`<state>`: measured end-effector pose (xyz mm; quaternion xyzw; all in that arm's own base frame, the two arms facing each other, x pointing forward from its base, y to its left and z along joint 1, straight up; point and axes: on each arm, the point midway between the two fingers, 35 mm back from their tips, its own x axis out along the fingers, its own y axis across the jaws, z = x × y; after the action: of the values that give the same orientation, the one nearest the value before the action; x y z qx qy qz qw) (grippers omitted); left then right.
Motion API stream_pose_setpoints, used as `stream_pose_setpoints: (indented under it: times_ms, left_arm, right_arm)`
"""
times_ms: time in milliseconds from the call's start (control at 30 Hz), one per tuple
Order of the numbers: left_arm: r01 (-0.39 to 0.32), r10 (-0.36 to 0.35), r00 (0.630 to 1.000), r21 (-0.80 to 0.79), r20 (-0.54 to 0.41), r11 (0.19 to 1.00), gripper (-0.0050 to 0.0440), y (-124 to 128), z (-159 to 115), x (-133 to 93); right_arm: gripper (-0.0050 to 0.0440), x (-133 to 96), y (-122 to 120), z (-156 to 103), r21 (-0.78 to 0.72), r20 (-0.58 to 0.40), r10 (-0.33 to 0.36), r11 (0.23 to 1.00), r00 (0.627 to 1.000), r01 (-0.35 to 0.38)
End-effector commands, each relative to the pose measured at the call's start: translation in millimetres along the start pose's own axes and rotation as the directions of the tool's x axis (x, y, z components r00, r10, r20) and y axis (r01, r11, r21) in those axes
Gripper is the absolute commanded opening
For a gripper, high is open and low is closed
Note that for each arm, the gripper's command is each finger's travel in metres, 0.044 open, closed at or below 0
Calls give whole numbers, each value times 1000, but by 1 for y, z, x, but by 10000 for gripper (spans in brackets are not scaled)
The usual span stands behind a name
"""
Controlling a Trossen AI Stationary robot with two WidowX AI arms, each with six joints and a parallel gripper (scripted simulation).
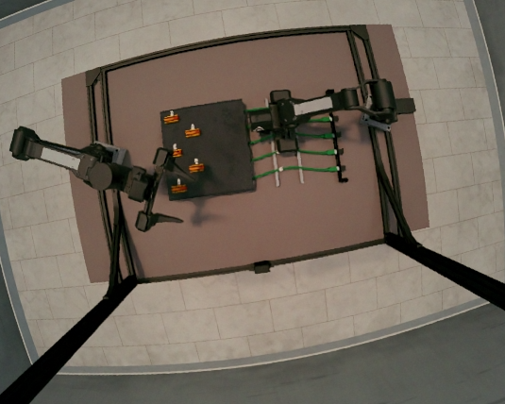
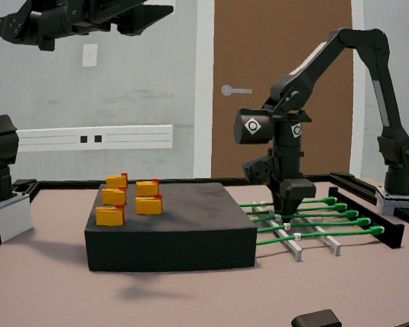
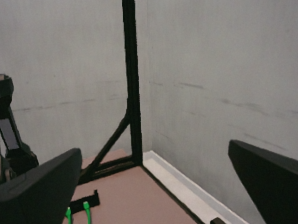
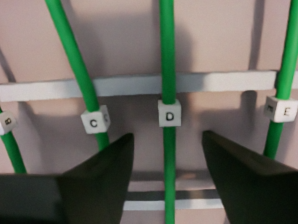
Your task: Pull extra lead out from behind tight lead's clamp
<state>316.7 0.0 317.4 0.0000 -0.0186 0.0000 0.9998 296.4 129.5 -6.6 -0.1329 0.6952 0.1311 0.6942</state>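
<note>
Straddling lead D [image 4: 169, 150], the right gripper [image 4: 168, 138] is held partly spread, pinching nothing; toward the table's opposite edge, the left gripper [image 1: 187, 198] is spread wide.

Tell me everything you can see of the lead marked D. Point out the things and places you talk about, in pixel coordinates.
The D lead [image 1: 323, 119] [image 2: 339, 206] [image 4: 168, 50] is a slim, smooth green cord, apparently rubbery, running nearly straight up and down the right wrist view. A small white block [image 4: 169, 115] lettered D sits around it, just below a pale bar [image 4: 127, 85] that it crosses. It passes between the parted fingers of the right gripper [image 1: 285, 137] [image 2: 286, 218] [image 4: 167, 137], with a gap seen on either side. Its tension cannot be told by looking.
</note>
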Motion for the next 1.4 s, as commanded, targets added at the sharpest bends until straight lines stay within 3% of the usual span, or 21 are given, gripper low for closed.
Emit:
stream_pose_setpoints:
  times_ms: [0, 767, 800, 1333, 1367]
  left_arm:
    - [0, 0, 1000, 0, 14, 1000, 440, 0, 6, -1]
    - [0, 0, 1000, 0, 14, 1000, 440, 0, 6, -1]
    - [0, 0, 1000, 0, 14, 1000, 440, 0, 6, -1]
    - [0, 0, 1000, 0, 14, 1000, 440, 0, 6, -1]
    - [0, 0, 1000, 0, 14, 1000, 440, 0, 6, -1]
  right_arm:
    - [209, 0, 1, 0, -7, 2, 2, 1000, 1000, -2]
    - [209, 0, 1, 0, -7, 2, 2, 1000, 1000, -2]
    - [-50, -6, 0, 4, 0, 22, 1, 1000, 1000, -1]
    - [-50, -6, 0, 4, 0, 22, 1, 1000, 1000, -1]
    - [-50, -26, 0, 4, 0, 22, 1, 1000, 1000, -1]
